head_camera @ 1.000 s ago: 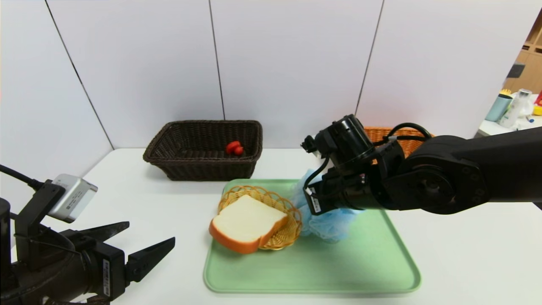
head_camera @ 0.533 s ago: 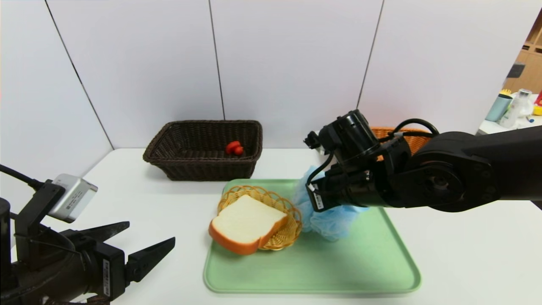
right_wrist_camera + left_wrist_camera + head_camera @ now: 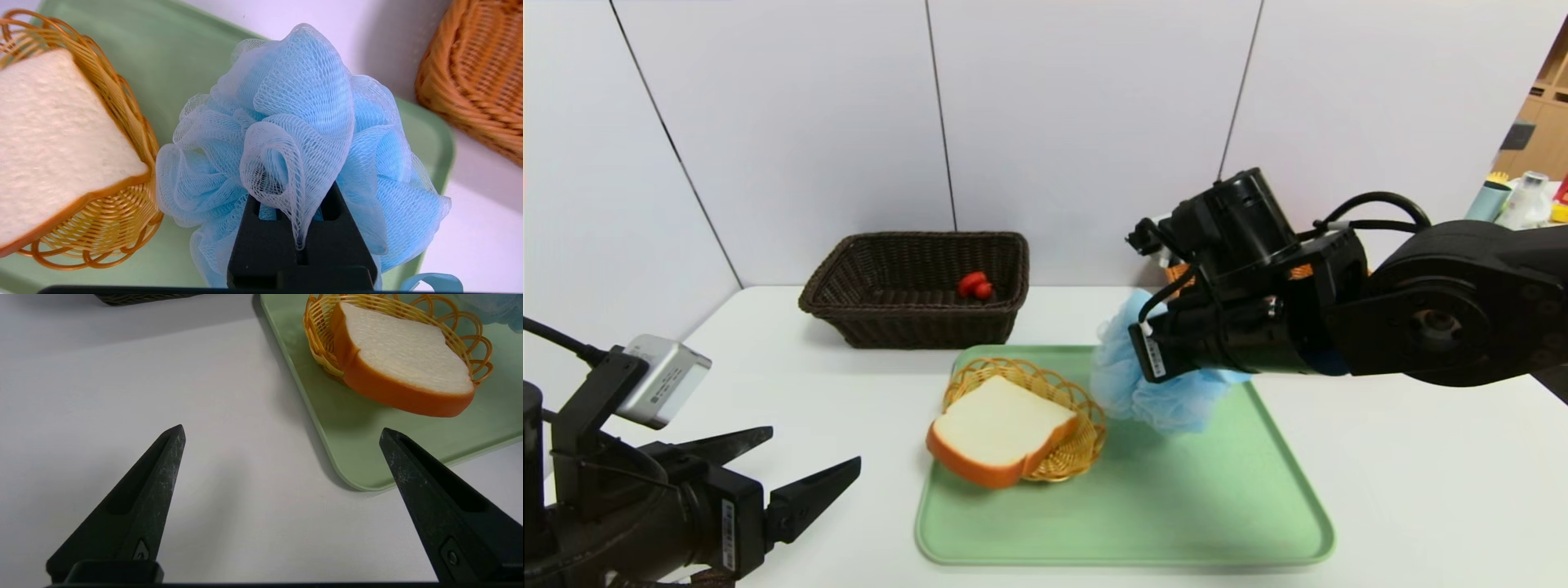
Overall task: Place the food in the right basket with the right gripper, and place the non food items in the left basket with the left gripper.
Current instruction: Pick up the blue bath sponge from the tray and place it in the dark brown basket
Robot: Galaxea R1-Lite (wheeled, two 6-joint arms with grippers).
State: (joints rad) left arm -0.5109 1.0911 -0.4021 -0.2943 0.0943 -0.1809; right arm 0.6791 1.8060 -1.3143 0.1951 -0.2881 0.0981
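A fluffy blue mesh bath sponge (image 3: 1156,400) (image 3: 294,102) hangs above the green tray (image 3: 1176,506), with my right gripper (image 3: 301,212) shut on its netting. A slice of bread (image 3: 1001,429) (image 3: 404,371) lies tilted in a small orange wire dish (image 3: 1088,433) on the tray's left part. The dark brown left basket (image 3: 915,322) stands at the back with a small red item (image 3: 974,284) inside. The orange wicker right basket (image 3: 478,73) is mostly hidden behind my right arm in the head view. My left gripper (image 3: 813,447) (image 3: 282,430) stands open and empty over the table's front left.
The white table (image 3: 809,367) meets a white panelled wall at the back. Bottles and cups (image 3: 1515,208) stand on a separate counter at the far right. The tray's front half holds nothing.
My right gripper has risen and drifted right with the blue sponge, lifting it off the tray. The left arm, bread and baskets have not moved.
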